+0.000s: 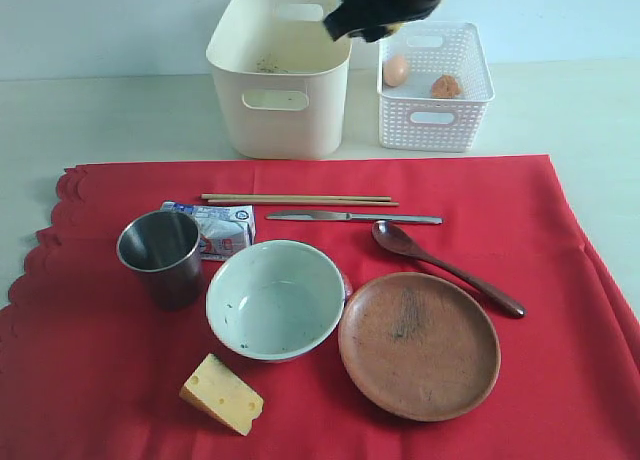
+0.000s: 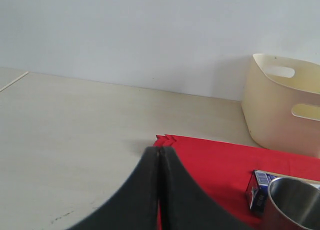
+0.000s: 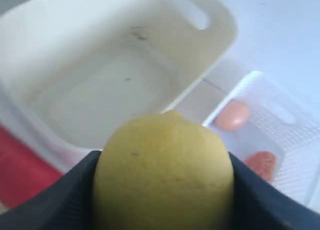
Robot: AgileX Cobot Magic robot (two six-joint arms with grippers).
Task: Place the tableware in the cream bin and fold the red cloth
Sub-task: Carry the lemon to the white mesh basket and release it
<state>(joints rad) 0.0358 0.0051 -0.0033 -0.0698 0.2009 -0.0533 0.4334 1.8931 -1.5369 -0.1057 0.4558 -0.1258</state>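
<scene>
Red cloth lies flat and unfolded on the table, scalloped edge on the left of the exterior view. All the tableware is on it, outside the bin: steel cup, speckled bowl, wooden plate, spoon, chopsticks, knife. A cheese wedge and a small carton are there too. Cream bin stands behind the cloth, beside the white lattice basket with an egg in it. Right fingers clamp a lemon, raised over the bin's rim on the basket side. Left fingers are pressed fully together, held well above the table, out of the exterior view.
</scene>
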